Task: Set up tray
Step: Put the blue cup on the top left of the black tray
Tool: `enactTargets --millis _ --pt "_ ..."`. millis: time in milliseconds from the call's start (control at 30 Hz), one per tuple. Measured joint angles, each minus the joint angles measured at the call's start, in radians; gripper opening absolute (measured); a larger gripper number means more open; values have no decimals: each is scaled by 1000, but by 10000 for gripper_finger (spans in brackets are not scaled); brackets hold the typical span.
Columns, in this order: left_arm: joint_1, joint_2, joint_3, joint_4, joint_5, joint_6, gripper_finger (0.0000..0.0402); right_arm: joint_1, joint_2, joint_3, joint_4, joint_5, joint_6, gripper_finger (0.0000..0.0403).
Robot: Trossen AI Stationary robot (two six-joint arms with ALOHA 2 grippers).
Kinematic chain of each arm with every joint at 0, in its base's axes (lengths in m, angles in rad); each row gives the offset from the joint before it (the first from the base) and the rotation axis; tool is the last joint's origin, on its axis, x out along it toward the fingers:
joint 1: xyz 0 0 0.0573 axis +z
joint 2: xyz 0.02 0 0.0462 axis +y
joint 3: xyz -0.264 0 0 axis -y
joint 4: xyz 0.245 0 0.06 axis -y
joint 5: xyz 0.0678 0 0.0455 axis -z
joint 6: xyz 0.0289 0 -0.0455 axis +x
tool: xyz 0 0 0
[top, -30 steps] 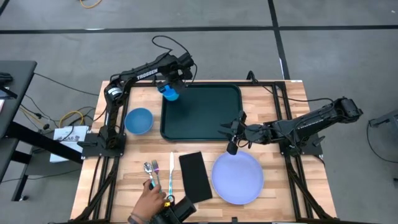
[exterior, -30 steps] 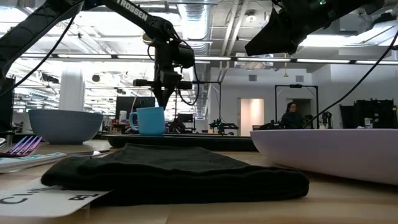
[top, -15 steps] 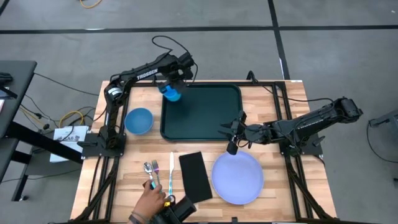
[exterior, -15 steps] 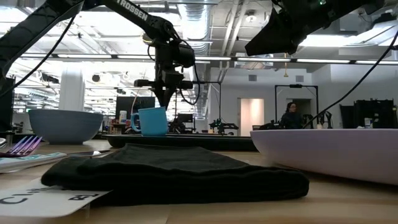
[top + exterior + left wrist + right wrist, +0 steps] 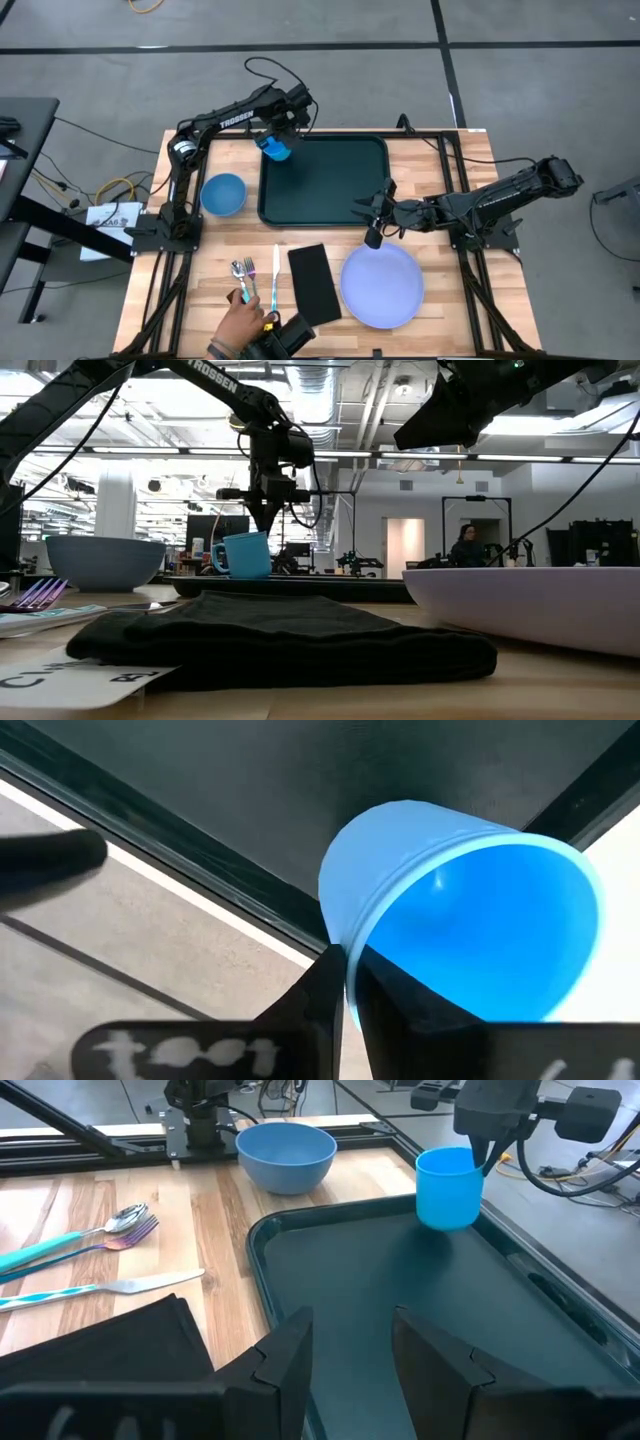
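Note:
The dark green tray (image 5: pixel 325 180) lies on the far middle of the table. A blue cup (image 5: pixel 273 150) stands at the tray's far left corner and also shows in the low view as the cup (image 5: pixel 247 555). My left gripper (image 5: pixel 278 138) is above it, shut on its rim. My right gripper (image 5: pixel 372 215) hovers open over the tray's near right edge, beside the pale blue plate (image 5: pixel 382 287). It touches nothing. In the right wrist view the right gripper (image 5: pixel 350 1350) looks across the tray (image 5: pixel 400 1300) toward the cup (image 5: pixel 448 1185). My left gripper holds the blue cup by its rim (image 5: pixel 352 935), one finger (image 5: pixel 400 1010) inside the cup and one finger (image 5: pixel 315 1000) outside. The fingers come from above, pointing down. The cup is tilted slightly, its base at the tray's far left corner. Whether the base touches the tray I cannot tell.
A blue bowl (image 5: pixel 223 193) sits left of the tray. A black napkin (image 5: pixel 313 283) lies near the front, with a fork and spoon (image 5: pixel 243 270) and a knife (image 5: pixel 276 272) to its left. A person's hand (image 5: pixel 240 325) is at the near edge by the cutlery.
The blue cup has tipped slightly in my left gripper and shifted a little toward the table's right. The right arm has kept still.

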Motion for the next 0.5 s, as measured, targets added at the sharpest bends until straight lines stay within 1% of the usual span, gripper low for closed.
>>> enactTargets --millis 500 --pt "0 0 0 -11 2 -29 13 0 0 0 0 -1 0 127"
